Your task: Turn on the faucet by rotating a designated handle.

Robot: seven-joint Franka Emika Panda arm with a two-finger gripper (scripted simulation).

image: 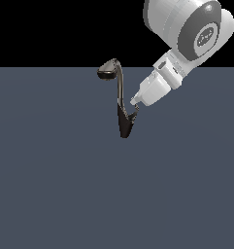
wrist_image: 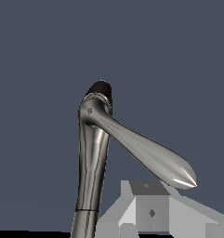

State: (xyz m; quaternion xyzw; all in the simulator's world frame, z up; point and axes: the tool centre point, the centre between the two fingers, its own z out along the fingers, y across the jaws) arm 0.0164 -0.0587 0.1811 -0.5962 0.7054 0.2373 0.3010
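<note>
The faucet (image: pixel 120 97) stands on the grey floor, with a dark tapered base (image: pixel 124 125), a slim curved neck and an oval spout head (image: pixel 108 71). Its handle (image: pixel 133 115) is a thin silvery lever branching from the base toward the exterior view's right. My gripper (image: pixel 135 104) comes down from the upper right, and its tips sit right at the handle, just above it. In the wrist view the handle (wrist_image: pixel 150 155) runs out from the dark base (wrist_image: pixel 100 88) beside the neck (wrist_image: pixel 91 167). The gripper (wrist_image: pixel 148 207) sits close beneath the handle's tip, fingers together with nothing between them.
The white arm (image: pixel 186 29) fills the exterior view's upper right. A flat grey floor (image: pixel 65 185) spreads around the faucet, with black background behind it.
</note>
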